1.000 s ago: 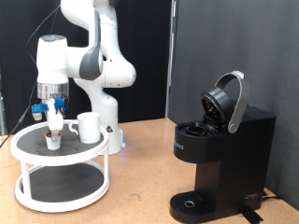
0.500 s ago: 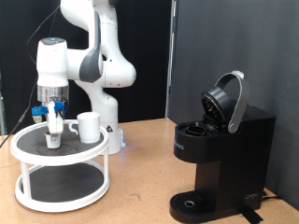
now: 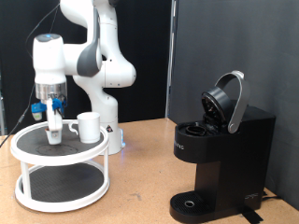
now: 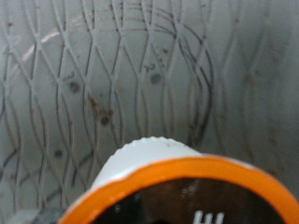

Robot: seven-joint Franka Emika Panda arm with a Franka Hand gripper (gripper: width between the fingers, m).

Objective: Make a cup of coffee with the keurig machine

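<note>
The keurig machine (image 3: 217,154) is being seen nearest, at the exterior view's right on the wooden table (image 3: 140,173), with its rounded lid tipped up and the pod chamber exposed; the round drip tray at its base is being left bare. Farther back, at the exterior view's left, a white two-tier round rack (image 3: 62,170) is being shown standing on the table. The cup (image 3: 89,126) is being carried on the rack's dark upper shelf, upright, near the shelf's right side, well apart from the machine. Just beside the cup, to its left, a small white coffee pod (image 3: 55,132) is being held between the jaws of the gripper (image 3: 55,129), which is being positioned above the upper shelf with the white arm rising behind it. In the wrist view the pod (image 4: 168,187) is being shown close up, white-walled with an orange rim and a dark top, over the shelf's grey patterned mat (image 4: 103,75); the jaws are being closed narrowly on the pod.
</note>
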